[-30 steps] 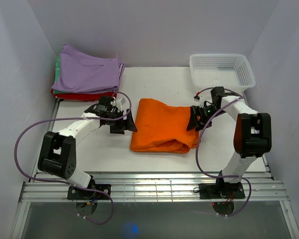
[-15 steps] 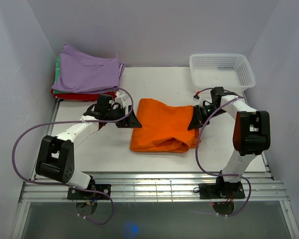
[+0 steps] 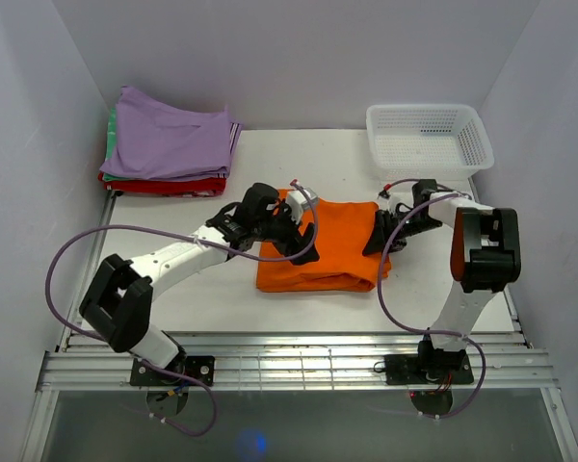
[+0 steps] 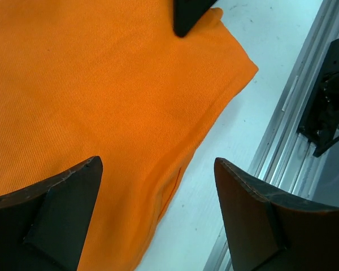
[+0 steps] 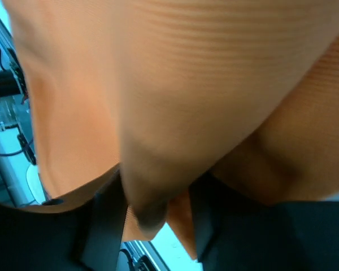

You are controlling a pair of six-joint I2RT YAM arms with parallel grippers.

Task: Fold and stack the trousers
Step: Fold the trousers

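Counted: one pair of trousers, one basket, three folded garments, two arms.
One pair of orange trousers. One white basket lies beyond them to the right. Three folded garments are stacked beyond them to the left: lilac garment, green garment, red garment. Two arms flank the trousers: left arm, right arm.

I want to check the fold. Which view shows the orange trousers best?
The top external view: the whole folded orange trousers lie in frame. The left wrist view shows only one corner; the right wrist view, blurred cloth close up.
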